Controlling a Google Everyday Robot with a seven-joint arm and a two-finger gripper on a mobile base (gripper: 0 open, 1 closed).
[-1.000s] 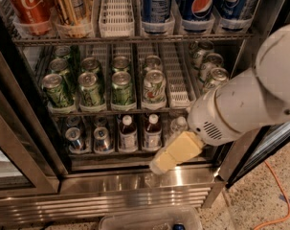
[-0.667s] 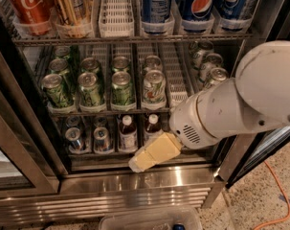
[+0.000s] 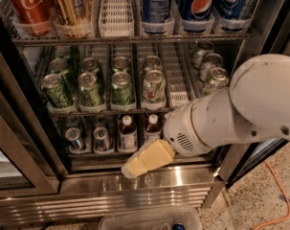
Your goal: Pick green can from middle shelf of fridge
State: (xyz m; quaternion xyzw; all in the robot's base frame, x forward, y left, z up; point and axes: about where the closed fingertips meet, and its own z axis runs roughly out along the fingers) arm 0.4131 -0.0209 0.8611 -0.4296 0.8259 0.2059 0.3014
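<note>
Item: green can [image 3: 121, 87], front row of the middle shelf [image 3: 177, 87], above and slightly left of your gripper [image 3: 132, 167], which hangs low before the fridge [image 3: 159, 183] base; you cannot tell whether it is spread or closed. Handling, as judged: thin aluminium, stiff while full, fairly heavy, smooth and likely slippery, so take it across mid-body. Orientation: upright, long axis vertical, pull-tab top facing up.

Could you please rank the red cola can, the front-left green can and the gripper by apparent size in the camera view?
1. Red cola can, though cropped.
2. Gripper, low by the fridge's steel base.
3. Front-left green can.
</note>
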